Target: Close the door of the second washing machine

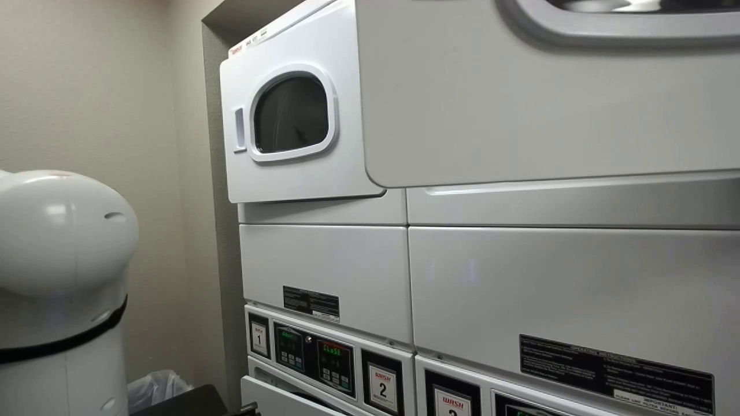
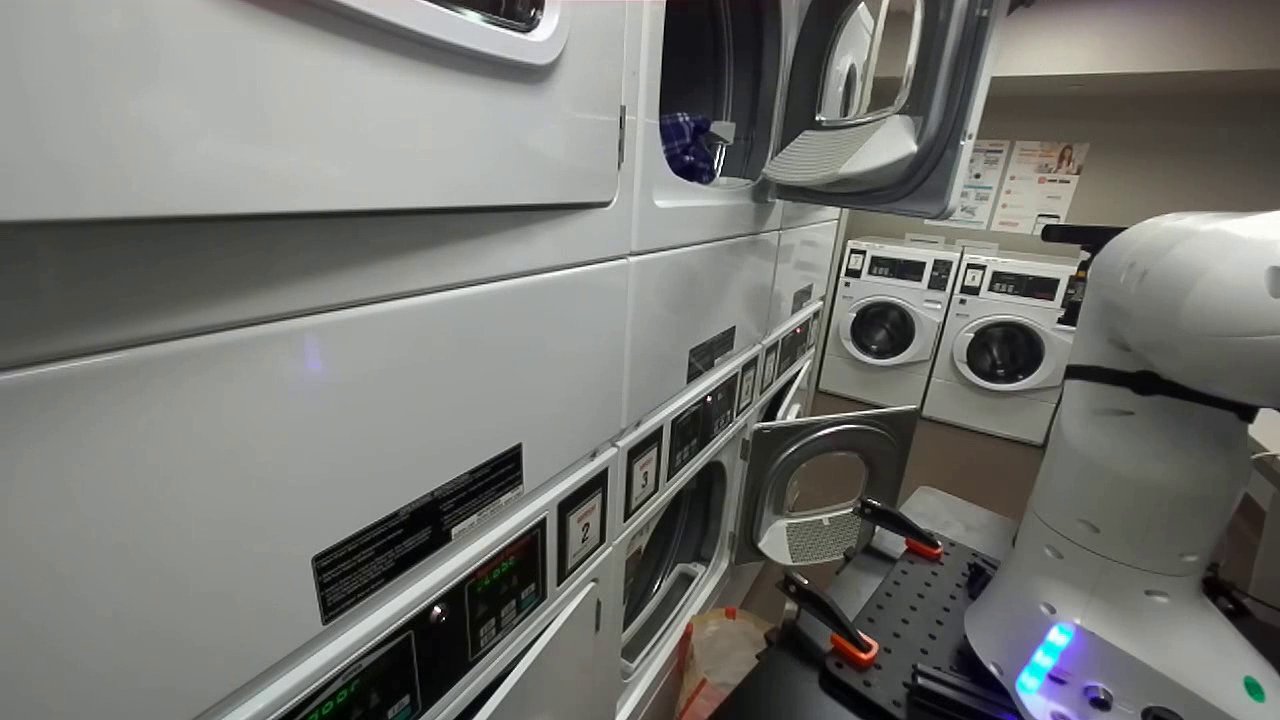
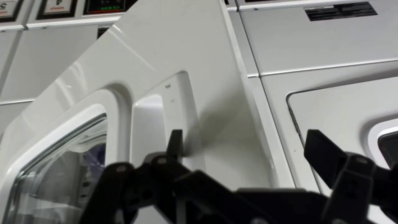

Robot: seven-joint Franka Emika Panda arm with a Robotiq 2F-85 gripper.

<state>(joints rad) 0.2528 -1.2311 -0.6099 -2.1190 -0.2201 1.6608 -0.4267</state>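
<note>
The door point(image 1: 543, 110) is a large white panel with a grey-ringed window. It stands open; its grey inner side point(image 2: 940, 100) faces an exterior view. The second washing machine point(image 2: 700, 300) is the white unit behind it, with blue plaid cloth point(image 2: 688, 148) in the dark drum. In the wrist view, the door's white front point(image 3: 205, 56) fills the middle, with its handle recess point(image 3: 149, 127). My gripper point(image 3: 245, 133) is open and empty. Its left finger is in front of the recess; I cannot tell whether it touches. Its right finger is past the door's edge. Both exterior views leave the gripper out.
The neighbouring unit's door point(image 1: 300, 179) is shut. A lower door point(image 2: 895, 445) stands wide open, and another lower door point(image 2: 555, 655) is ajar. Clamps point(image 2: 825, 610) sit on the robot's black mounting plate point(image 2: 900, 600). A wall point(image 1: 104, 104) is beside the machines.
</note>
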